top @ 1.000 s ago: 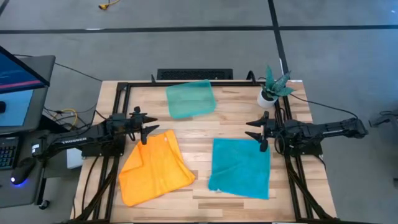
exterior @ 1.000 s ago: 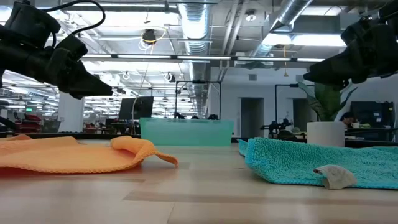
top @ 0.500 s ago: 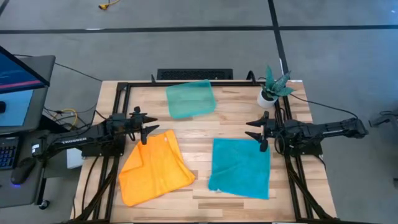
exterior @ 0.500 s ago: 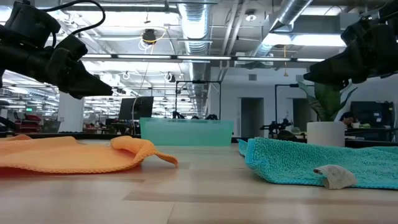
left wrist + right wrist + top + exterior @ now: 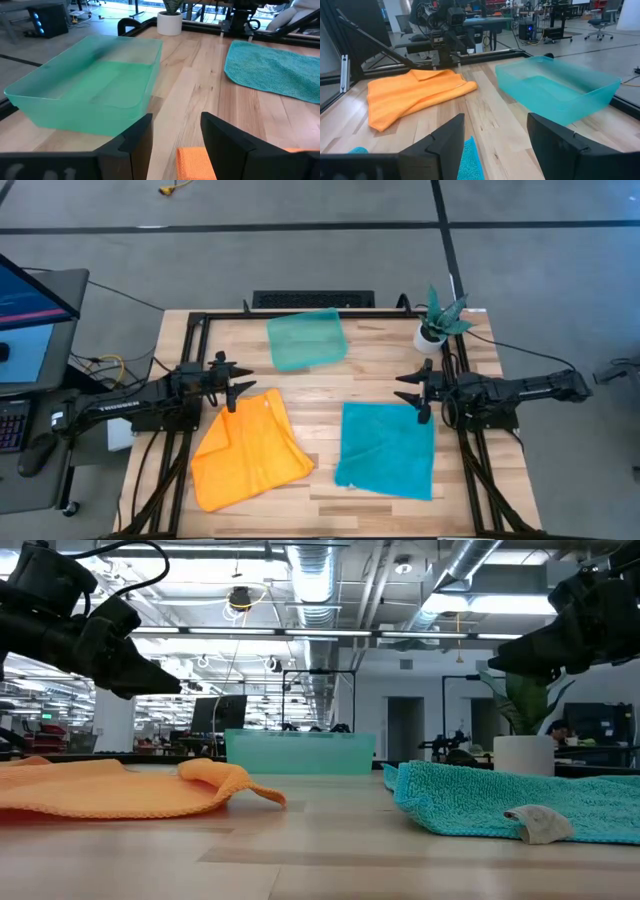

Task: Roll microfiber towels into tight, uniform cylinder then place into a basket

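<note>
The orange towel (image 5: pixel 248 452) lies rumpled and partly folded on the table's near left; it also shows in the right wrist view (image 5: pixel 412 92). The teal-blue towel (image 5: pixel 388 448) lies spread flat at the near right, with a small white tag (image 5: pixel 538 824) at its edge. The pale-green basket (image 5: pixel 306 338) stands at the far middle. My left gripper (image 5: pixel 238 388) hovers open above the orange towel's far corner (image 5: pixel 192 162). My right gripper (image 5: pixel 408 394) hovers open above the teal towel's far edge.
A small white pot with a green plant (image 5: pixel 438 322) stands at the far right corner. A black metal frame (image 5: pixel 200 320) borders the table. Bare wood lies between the two towels and in front of the basket.
</note>
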